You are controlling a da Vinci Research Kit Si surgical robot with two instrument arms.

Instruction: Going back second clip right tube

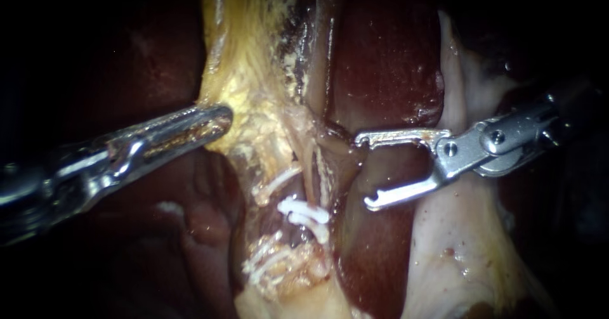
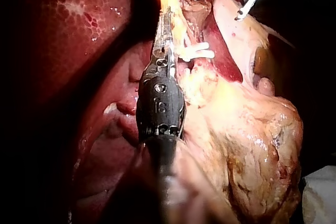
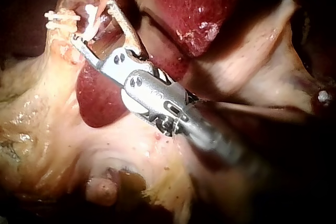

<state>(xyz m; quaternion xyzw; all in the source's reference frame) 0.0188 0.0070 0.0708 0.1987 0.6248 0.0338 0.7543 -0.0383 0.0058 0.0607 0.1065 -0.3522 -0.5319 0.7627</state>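
Now the right instrument (image 1: 363, 170) stands wide-jawed — gripping nothing — near the white clips (image 1: 306, 212).

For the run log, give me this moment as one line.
silver left instrument: jaws shut on yellow fatty tissue | silver right instrument: jaws open, empty | white plastic clips: on pale tube, clear of right jaws

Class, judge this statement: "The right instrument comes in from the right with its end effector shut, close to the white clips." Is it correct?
Not quite. The right instrument has its end effector open, not shut: the endoscope view shows a wide gap between the two jaws, with nothing gripped. The rest stands: it comes in from the right, close to the white clips.
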